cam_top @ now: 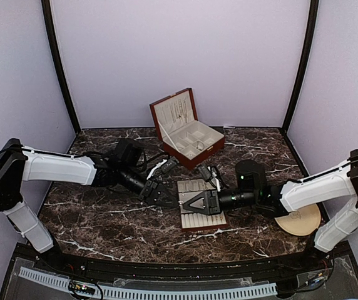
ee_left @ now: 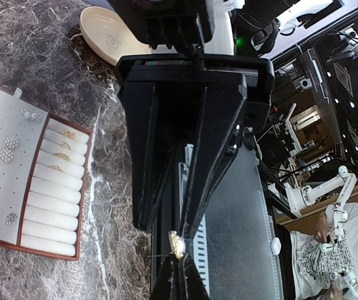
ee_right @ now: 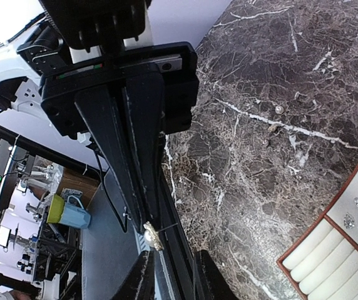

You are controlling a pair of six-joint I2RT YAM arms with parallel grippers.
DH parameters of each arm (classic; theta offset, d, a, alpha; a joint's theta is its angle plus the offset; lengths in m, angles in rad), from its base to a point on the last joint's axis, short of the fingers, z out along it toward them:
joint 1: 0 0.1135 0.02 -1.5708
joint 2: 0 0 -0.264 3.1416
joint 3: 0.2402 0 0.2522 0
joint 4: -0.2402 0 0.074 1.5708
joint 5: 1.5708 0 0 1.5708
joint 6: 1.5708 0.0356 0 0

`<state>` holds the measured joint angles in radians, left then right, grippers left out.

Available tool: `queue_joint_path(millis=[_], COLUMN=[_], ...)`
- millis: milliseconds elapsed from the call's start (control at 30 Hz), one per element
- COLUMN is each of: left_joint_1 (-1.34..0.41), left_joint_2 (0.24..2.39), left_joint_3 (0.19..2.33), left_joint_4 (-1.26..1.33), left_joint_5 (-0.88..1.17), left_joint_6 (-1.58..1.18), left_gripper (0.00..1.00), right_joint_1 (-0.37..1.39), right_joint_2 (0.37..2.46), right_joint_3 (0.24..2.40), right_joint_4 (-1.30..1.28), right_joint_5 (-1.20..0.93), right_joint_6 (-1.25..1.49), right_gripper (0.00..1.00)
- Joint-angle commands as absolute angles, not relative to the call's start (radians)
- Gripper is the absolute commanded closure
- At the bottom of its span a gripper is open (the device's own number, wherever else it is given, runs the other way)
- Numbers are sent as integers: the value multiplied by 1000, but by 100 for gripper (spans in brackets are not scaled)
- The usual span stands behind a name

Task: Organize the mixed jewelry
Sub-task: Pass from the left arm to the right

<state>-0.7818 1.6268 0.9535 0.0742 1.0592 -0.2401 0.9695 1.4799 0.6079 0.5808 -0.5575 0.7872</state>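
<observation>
Right wrist: one gold stud (ee_right: pixel 152 236) clamped in left end effector; right end effector part open.

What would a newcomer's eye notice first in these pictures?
The left gripper and right gripper meet tip to tip by the ring tray, a tiny gold piece between them; the left one holds it. Behind them stands the open wooden box.

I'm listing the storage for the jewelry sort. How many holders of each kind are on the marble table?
Open wooden box: 1
Flat ring-and-earring tray: 1
Round beige plate: 1
Total: 3
</observation>
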Motion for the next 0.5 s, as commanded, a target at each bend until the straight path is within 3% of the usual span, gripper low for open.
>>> queue_joint_path(millis=[0, 467], left_joint_1=[-790, -799], left_joint_2=[1609, 1612], left_joint_3=[942, 945], left_joint_4=[87, 84], left_joint_5=[1094, 1102], left_joint_6=[-236, -233], left_gripper=[100, 100], right_joint_1=[978, 978], right_joint_2=[1492, 1506], right_joint_3=[640, 649], right_joint_4=[656, 687], right_joint_5=[-587, -601], right_joint_6=[805, 813], right_gripper=[77, 77])
